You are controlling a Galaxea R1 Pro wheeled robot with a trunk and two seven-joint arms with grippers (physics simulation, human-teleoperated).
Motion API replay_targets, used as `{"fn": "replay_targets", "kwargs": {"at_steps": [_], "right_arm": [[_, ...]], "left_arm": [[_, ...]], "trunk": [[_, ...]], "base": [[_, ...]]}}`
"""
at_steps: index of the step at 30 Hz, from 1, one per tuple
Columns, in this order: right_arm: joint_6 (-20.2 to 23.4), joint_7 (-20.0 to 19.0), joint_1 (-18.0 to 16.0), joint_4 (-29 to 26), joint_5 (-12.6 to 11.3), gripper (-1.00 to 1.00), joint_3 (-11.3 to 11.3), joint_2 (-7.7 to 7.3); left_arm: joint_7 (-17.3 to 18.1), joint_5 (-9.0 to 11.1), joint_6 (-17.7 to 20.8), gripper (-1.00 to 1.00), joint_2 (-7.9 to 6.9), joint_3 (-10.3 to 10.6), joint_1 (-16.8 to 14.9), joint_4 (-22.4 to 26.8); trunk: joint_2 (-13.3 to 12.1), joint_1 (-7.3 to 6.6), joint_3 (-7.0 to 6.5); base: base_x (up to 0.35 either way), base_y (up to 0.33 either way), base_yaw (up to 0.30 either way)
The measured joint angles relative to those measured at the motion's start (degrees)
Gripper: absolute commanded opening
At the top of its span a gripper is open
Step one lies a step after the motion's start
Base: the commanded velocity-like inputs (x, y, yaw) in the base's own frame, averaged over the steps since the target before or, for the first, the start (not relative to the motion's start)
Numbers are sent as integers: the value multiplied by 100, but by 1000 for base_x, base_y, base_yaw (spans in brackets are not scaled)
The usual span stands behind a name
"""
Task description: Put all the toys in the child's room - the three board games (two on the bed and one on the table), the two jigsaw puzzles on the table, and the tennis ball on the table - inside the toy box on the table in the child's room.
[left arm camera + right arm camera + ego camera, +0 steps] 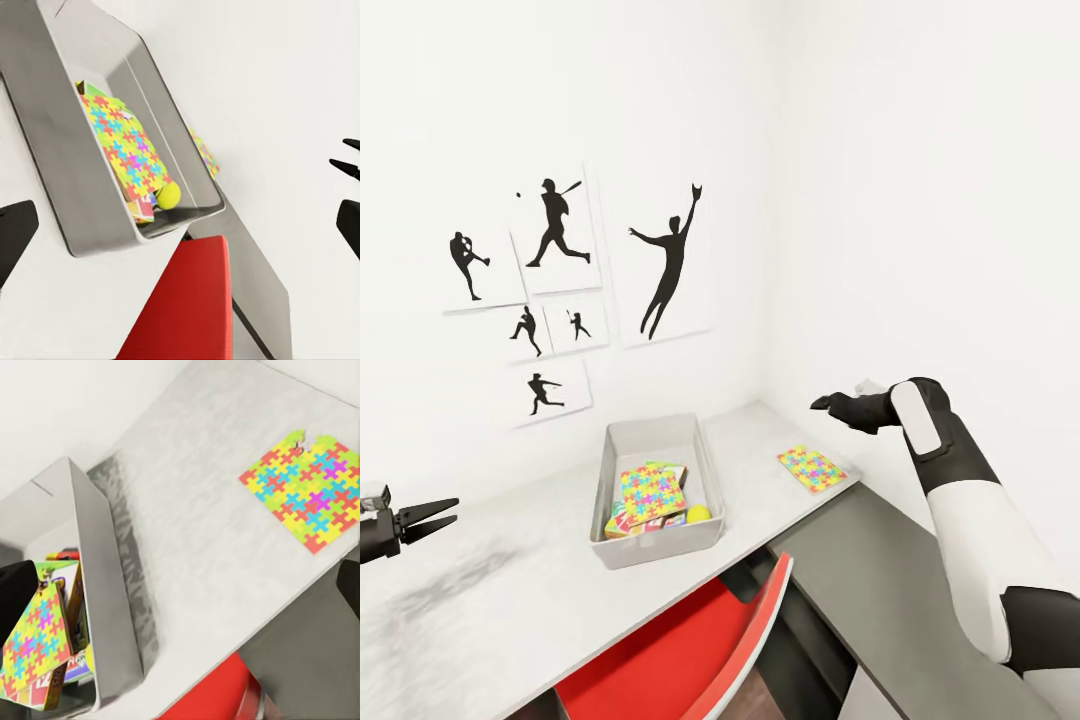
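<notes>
The light grey toy box (618, 450) stands on the table (500, 610). Leaning inside it is one jigsaw puzzle (650, 493), with the tennis ball (700, 514) beside it and board games (73, 585) stacked underneath; how many is hidden. A second jigsaw puzzle (812, 467) lies flat on the table to the right of the box. My right gripper (822, 403) hovers open above and behind that puzzle, holding nothing. Off to the box's left, over the table, my left gripper (435, 515) is open and empty. The bed is out of view.
A red chair (660, 660) is tucked under the table's front edge. A lower dark grey cabinet top (880, 580) adjoins the table on the right. White walls meet in the corner behind, with black silhouette pictures (555, 235) on the left wall.
</notes>
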State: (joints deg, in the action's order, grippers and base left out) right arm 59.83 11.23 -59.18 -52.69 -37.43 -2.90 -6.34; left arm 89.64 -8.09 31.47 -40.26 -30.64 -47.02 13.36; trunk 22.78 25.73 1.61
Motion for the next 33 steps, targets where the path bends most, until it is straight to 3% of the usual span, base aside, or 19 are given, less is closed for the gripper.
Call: {"fn": "replay_targets", "kwargs": {"at_steps": [15,33], "right_arm": [[-1,1,0,3,-3,100,89,-40],[0,0,-16,10,10,100,82,-81]], "left_arm": [[2,1,7,100,0,1,1,1],[0,0,0,100,7,9,0,0]], "trunk": [[1,2,23],[0,-1,28]], "base": [[102,55,186],[113,51,18]]}}
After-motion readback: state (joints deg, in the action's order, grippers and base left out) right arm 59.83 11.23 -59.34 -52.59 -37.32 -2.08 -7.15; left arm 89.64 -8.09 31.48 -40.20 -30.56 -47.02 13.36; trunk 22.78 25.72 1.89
